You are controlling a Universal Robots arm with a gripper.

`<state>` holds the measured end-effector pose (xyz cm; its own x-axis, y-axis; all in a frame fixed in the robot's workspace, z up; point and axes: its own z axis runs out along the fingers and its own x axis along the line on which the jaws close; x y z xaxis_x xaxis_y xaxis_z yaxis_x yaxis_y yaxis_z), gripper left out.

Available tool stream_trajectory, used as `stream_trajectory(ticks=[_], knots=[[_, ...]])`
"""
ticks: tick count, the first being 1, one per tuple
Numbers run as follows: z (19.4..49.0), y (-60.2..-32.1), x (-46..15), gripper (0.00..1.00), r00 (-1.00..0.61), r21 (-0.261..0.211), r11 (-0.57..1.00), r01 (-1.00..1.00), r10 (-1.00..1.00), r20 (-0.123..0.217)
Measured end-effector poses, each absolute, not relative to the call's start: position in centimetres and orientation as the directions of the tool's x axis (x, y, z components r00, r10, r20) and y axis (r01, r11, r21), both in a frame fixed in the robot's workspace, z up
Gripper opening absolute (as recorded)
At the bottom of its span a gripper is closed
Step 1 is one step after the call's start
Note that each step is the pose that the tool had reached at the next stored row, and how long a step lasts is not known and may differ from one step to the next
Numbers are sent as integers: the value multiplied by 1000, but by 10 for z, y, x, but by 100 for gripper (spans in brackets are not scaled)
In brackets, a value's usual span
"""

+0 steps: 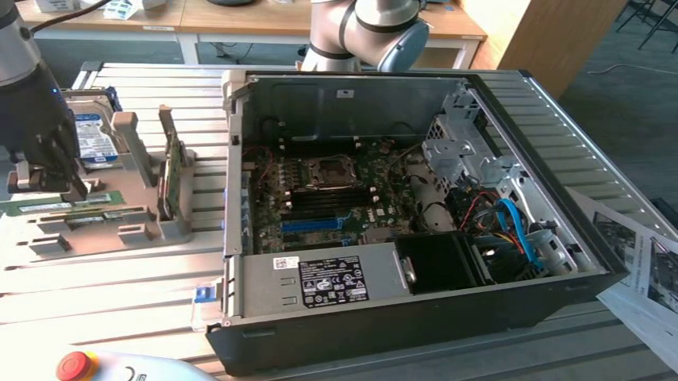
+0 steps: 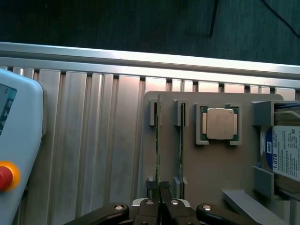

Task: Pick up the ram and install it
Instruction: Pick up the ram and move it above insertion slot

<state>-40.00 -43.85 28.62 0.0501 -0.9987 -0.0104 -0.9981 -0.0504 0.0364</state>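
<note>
- Tool (image 2: 159,190), at the exterior view's far left: its pads are pressed together on the top edge of the ram (image 2: 158,140). The grip looks nearer one end than the middle. With so little board between the pads, I judge the stick could pivot or slip now that its weight hangs free.
- Ram: it hangs on edge from the tool above the grey holder (image 2: 211,173), both ends out of the notches.
- Second stick (image 2: 181,136): it is parallel and just beside the ram. A sideways swing of the tool could knock it.
- Card (image 1: 170,171): this upright green board stands near the holder's right side in the exterior view, with the case (image 1: 235,143) wall beyond it. Both stand between the ram and the motherboard (image 1: 317,190), so a low carry could clip either.
- Motherboard: the dark slots (image 1: 317,206) lie close to the blue slot (image 1: 316,225) and loose cables. A tilted or shifted ram could jam, or land in the wrong slot.
- Look of the ram: it is long, narrow and very thin. Edge-on it is only a dark green line. From the side it is a green strip with a whitish label.
</note>
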Motion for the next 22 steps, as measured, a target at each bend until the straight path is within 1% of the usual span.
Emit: stream_trajectory(ticks=[22], knots=[[341, -438, -400, 12, 50, 38, -50, -998, -999, 13]])
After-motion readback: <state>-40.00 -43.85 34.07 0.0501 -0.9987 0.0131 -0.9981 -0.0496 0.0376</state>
